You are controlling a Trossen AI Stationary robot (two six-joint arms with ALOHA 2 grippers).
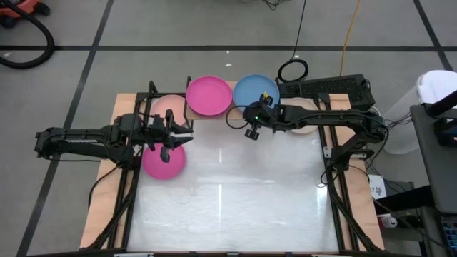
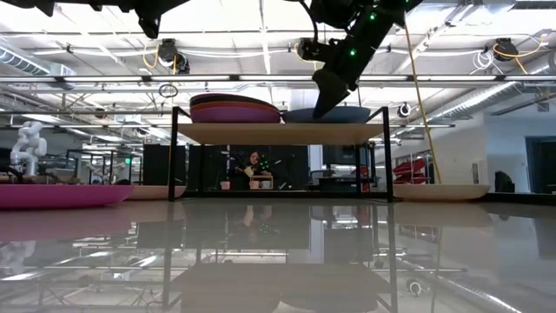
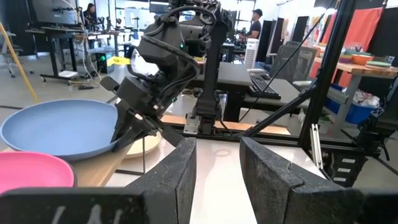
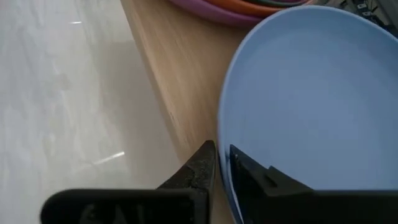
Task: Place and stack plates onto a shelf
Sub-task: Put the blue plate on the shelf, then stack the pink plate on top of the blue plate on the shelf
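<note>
The light-wood shelf (image 1: 230,114) (image 2: 278,133) stands at the table's far edge. On its left half lies a stack of plates topped by a hot pink plate (image 1: 208,95) (image 2: 234,109). The blue plate (image 1: 250,89) (image 2: 343,114) (image 4: 311,93) lies on its right half. My right gripper (image 1: 264,102) (image 2: 326,97) (image 4: 222,165) is shut on the blue plate's rim. My left gripper (image 1: 184,136) (image 3: 217,162) hovers open above the table's left part, beside the magenta plate (image 1: 163,160) (image 2: 52,193), which lies flat on the table. My right gripper pinches the blue plate's near rim (image 4: 225,140) between its two fingers, one finger over the plate's inner face and one under the rim. The fingers slant down from the table's right side. The plate rests about level on the shelf board (image 4: 174,81).
A light pink plate (image 1: 168,107) lies on the table left of the shelf. A beige plate (image 1: 305,123) (image 2: 439,191) lies to the right, under my right arm. Black frame rails (image 1: 132,193) run along both table sides. The middle of the white tabletop (image 1: 235,193) is bare.
</note>
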